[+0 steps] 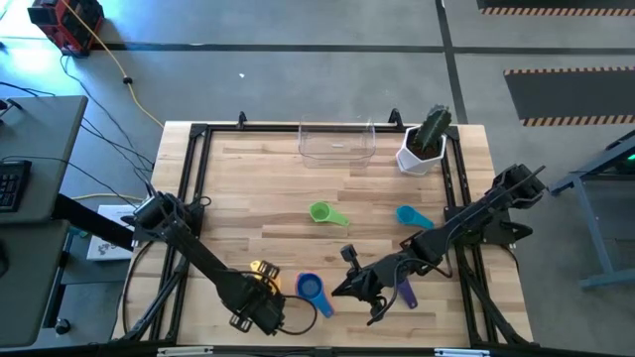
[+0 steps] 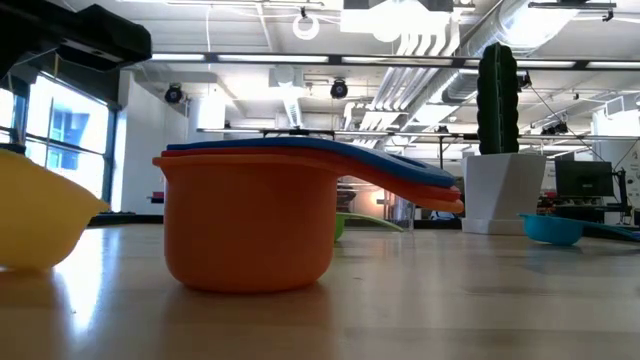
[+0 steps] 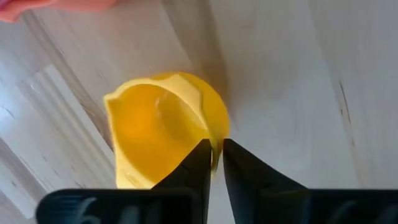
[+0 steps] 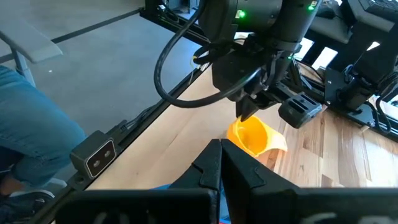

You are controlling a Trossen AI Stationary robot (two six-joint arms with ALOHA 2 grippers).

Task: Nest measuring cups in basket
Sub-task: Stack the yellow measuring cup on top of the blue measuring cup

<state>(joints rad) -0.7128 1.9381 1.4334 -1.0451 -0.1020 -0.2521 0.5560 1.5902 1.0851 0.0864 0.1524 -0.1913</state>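
Note:
A yellow measuring cup [image 3: 155, 130] sits tilted near the table's front left, and my left gripper [image 3: 216, 148] points down onto it, shut on its rim. Just right of it an orange cup [image 2: 250, 225] stands with a blue cup [image 1: 311, 289] nested in it. A green cup [image 1: 325, 212] and a teal cup [image 1: 412, 215] lie mid-table, and a purple cup [image 1: 407, 294] lies under my right arm. The clear basket [image 1: 337, 144] stands at the far edge. My right gripper [image 4: 221, 148] hangs shut and touches nothing, right of the blue cup. My left gripper has the yellow cup's wall at its rim [image 3: 214, 134] between its two fingers, one finger inside the bowl and one outside. The fingers come from above, pointing down. The cup is tilted, its underside [image 2: 30, 262] on the table.
A white pot with a green cactus [image 1: 427, 144] stands right of the basket. Black frame rails [image 1: 198, 178] run along the table's left and right sides. A person's leg in jeans [image 4: 31, 130] shows beyond the table's front edge. Bare wood lies between the cups and the basket.

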